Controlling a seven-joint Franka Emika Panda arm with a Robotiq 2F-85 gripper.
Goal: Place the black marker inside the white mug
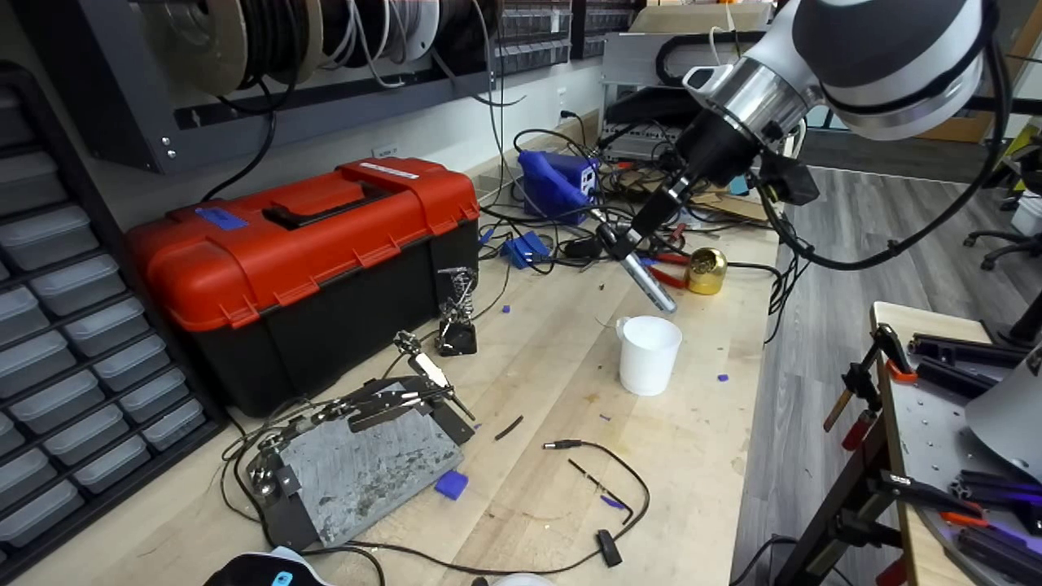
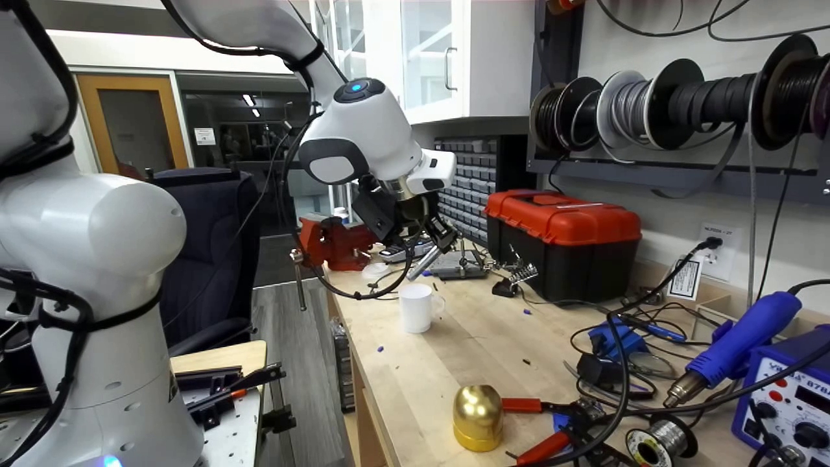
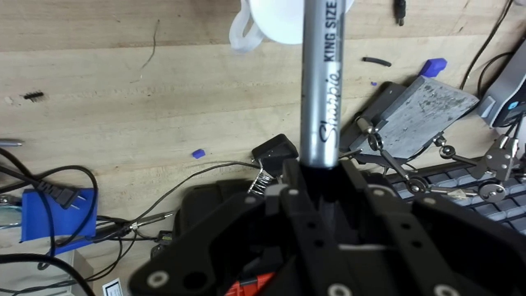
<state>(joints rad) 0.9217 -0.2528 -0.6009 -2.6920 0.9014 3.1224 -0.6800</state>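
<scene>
The black, jointed two-finger claw (image 3: 322, 172), low in the middle of the wrist view, is clamped on the dark end of a slim, silver-barrelled cylindrical marker (image 3: 322, 90). Gripping it there likely serves to leave the long, glossy barrel free to go in first. In both exterior views the marker slants down, its free end just above a small, smooth white cylindrical mug (image 1: 649, 362), right of centre in an exterior view; whether that end lies squarely over the mouth is hard to judge, and a more upright tilt may be called for before letting go. The mug stands upright, mouth up, loop handle to one side, which should suit entry from above. Under it runs the pale, straight-grained wooden bench (image 1: 553, 358). At that frame's left, a ridged, red-lidded black plastic toolbox (image 1: 317, 273) looks parked aside as storage.
</scene>
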